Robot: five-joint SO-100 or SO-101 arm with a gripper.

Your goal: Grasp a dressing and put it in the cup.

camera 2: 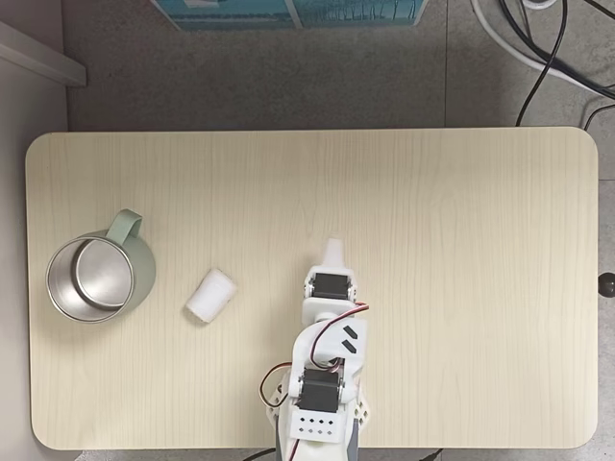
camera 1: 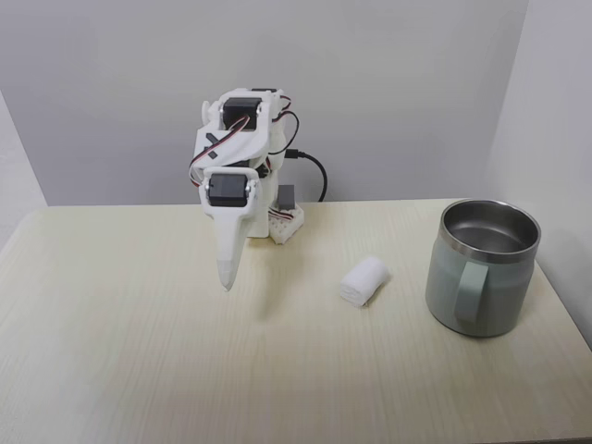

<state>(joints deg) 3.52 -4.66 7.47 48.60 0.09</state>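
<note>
A white robot arm [camera 1: 242,148] is standing at the edge of a pale wooden worktop [camera 1: 139,370]. Its end effector [camera 1: 225,282] is pointing down above the worktop, fingers pressed together into a single point and gripping nothing; in the other fixed view, from above, the end effector [camera 2: 332,248] is sitting near the worktop's middle. The dressing [camera 1: 363,280], a small white gauze roll, is lying on its side on the worktop between the end effector and the cup [camera 1: 483,268], apart from both. From above, the dressing [camera 2: 210,295] is lying just right of the upright, empty cup [camera 2: 100,279].
</note>
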